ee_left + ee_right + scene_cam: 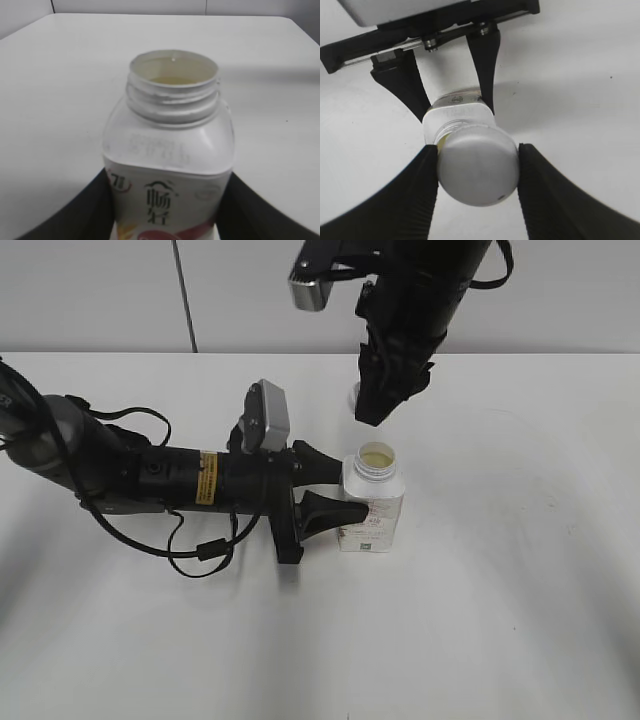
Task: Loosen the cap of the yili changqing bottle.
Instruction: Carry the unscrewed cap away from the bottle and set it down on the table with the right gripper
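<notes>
The yili changqing bottle [372, 508] stands upright on the white table, its threaded neck open and pale liquid visible inside. My left gripper [335, 488] is shut on the bottle's body from the left. In the left wrist view the bottle [170, 150] fills the middle between the dark jaws [167, 215]. My right gripper [368, 400] hangs above and behind the bottle, shut on the cap [353, 395]. In the right wrist view the round white cap [477, 165] sits between the jaws [477, 172], lifted clear above the bottle [460, 114].
The white table [500, 590] extends on all sides. The left arm [130, 475] lies along the table with a looping black cable [200, 550]. A grey wall stands behind the table's far edge.
</notes>
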